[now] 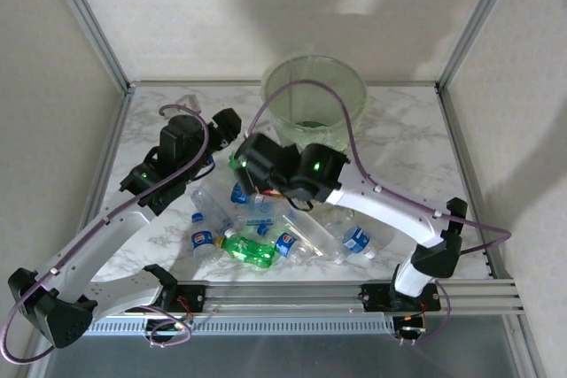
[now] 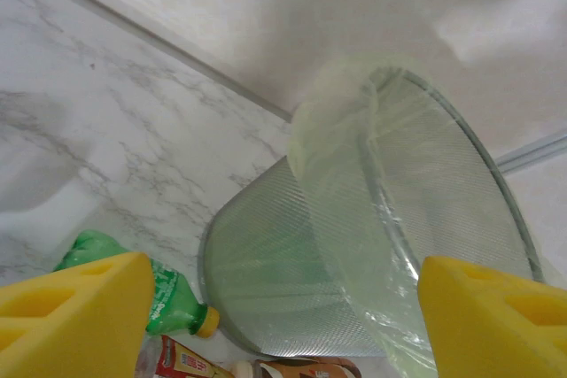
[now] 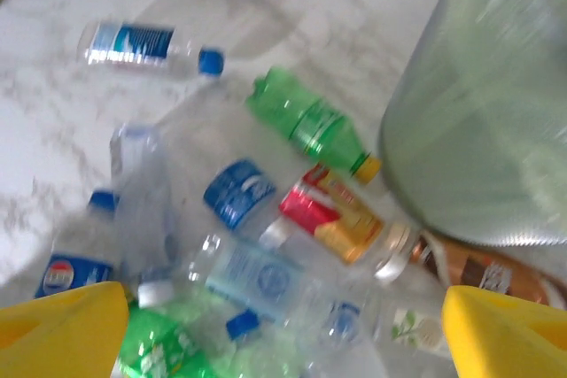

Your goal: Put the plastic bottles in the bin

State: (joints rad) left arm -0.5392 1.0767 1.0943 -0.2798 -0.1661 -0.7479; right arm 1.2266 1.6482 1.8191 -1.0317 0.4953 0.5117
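Observation:
The pale-green translucent bin [image 1: 314,99] with its thin bag liner stands at the back middle of the table. Crushed plastic bottles [image 1: 266,227] lie heaped in front of it. My left gripper [image 1: 227,123] hovers left of the bin; its yellow fingers [image 2: 71,316] stand wide open and empty, with the bin [image 2: 372,219] and a green bottle [image 2: 168,294] ahead. My right gripper [image 1: 246,158] hangs open over the heap. Below it lie a red-and-yellow-labelled bottle [image 3: 341,214], a green bottle [image 3: 310,121], a blue-labelled clear bottle [image 3: 239,192] and a brown one [image 3: 483,276].
A metal frame and white walls enclose the marble table [image 1: 399,148]. One clear bottle with a blue label [image 3: 142,44] lies apart from the heap. Purple cables loop over both arms near the bin's rim.

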